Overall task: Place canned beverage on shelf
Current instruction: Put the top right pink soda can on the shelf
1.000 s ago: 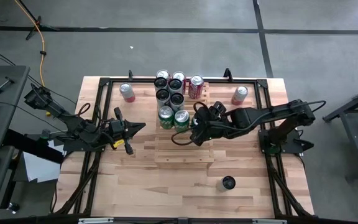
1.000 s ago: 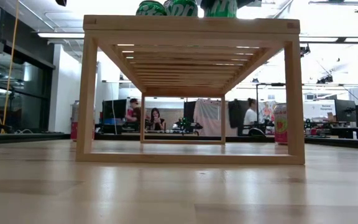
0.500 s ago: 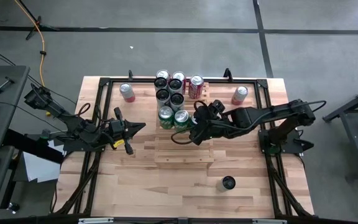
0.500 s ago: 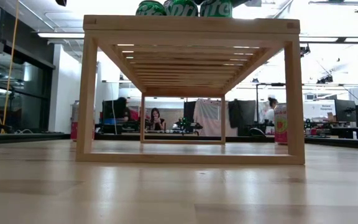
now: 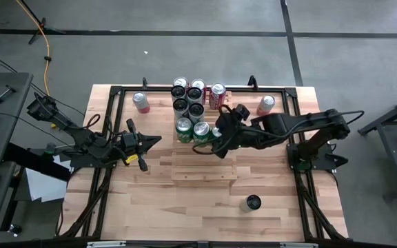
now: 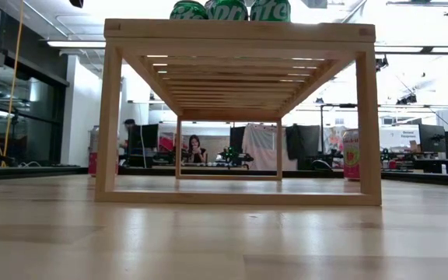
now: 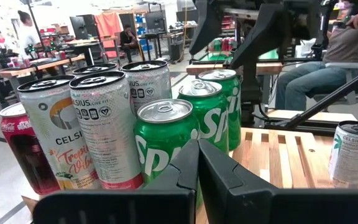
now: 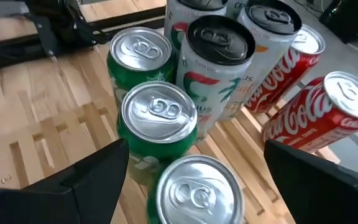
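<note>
In the centre of the high view the right gripper (image 5: 217, 140) hovers over the shelf (image 5: 204, 165), fingers (image 8: 95, 174) spread wide and holding nothing; directly beneath it a third green can (image 8: 194, 190) stands upright on the slats, beside two other green cans (image 5: 192, 129) and in front of the white (image 5: 187, 105) and red cans (image 5: 216, 96); at centre left the left gripper (image 5: 156, 142) waits, fingers (image 7: 185, 174) pressed together; a lone can (image 5: 253, 203) stands on the tabletop (image 5: 157, 200) at lower right.

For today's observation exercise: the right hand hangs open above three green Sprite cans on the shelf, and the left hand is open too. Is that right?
Not quite. The left hand is shut, its fingers pressed together in the left wrist view. The rest holds: the right hand hangs open above the three green Sprite cans on the shelf.
</note>
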Tool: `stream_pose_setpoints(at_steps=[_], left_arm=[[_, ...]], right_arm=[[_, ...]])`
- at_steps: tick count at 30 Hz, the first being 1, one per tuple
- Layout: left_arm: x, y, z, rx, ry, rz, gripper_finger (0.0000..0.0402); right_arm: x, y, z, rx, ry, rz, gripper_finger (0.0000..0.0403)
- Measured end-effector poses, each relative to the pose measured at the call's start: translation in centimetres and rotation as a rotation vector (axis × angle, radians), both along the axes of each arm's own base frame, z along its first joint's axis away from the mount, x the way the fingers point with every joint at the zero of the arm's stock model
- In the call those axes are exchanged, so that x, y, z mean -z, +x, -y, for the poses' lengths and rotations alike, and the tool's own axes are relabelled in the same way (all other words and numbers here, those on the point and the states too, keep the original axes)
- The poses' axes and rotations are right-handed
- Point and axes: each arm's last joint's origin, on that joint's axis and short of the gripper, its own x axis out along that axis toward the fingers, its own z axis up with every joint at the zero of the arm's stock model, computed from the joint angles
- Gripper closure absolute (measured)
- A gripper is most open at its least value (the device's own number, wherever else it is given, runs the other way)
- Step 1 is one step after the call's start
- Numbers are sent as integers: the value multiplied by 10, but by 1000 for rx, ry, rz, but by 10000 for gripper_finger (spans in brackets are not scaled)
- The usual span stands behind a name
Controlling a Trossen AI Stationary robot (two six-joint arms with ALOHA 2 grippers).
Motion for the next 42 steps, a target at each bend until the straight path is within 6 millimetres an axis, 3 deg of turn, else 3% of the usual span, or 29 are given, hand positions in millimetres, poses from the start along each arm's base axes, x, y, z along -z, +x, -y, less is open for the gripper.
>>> stream_pose_setpoints(at_steps=[11, 16, 23, 28, 34, 38, 42], left_arm=[[0, 0, 0, 0, -9, 4, 401], [0, 0, 0, -2, -9, 3, 401], [2, 0, -1, -27, 10, -15, 402], [4, 0, -1, -67, 15, -32, 401], [4, 1, -3, -90, 8, -28, 402], [4, 2, -7, -112, -10, -20, 401], [4, 4, -10, -134, -10, -20, 402]], right_arm=[[3, -23, -2, 56, -76, -173, 44], [-2, -55, 5, 258, -89, -188, 44], [-7, -97, 16, 400, -62, -37, 44], [17, -129, 34, 547, -49, 33, 44], [71, -161, 63, 800, 30, 90, 44], [108, -170, 82, 938, 89, 160, 44], [137, -164, 101, 973, 133, 239, 44]])
